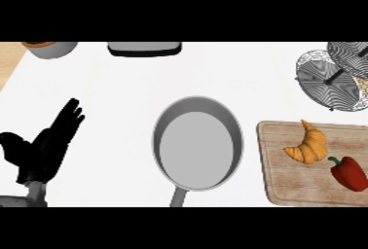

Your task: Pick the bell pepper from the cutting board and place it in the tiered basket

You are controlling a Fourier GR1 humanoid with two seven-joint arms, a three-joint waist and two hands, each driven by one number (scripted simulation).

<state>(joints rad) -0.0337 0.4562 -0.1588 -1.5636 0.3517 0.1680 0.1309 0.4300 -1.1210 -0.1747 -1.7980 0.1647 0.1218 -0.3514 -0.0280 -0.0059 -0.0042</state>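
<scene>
Red bell pepper [350, 174] lying on cutting board [287, 189], tiered basket [334, 78] beyond

Bell pepper [350, 174] is seen red with a green stem, croissant [308, 145] golden-orange, cutting board [287, 187] pale wood-grained. Pan [197, 143] is shown grey on a white worktop [129, 87]. Tiered basket [334, 78] is rendered in black-and-white mesh; left hand [45, 148] black.

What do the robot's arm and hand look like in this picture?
Only the left hand shows: matte black, shaped much like a human's, with slender fingers and a thicker thumb. It joins a dark grey forearm at a narrow grey wrist. No cables or markings are visible. The right hand is out of view.
</scene>
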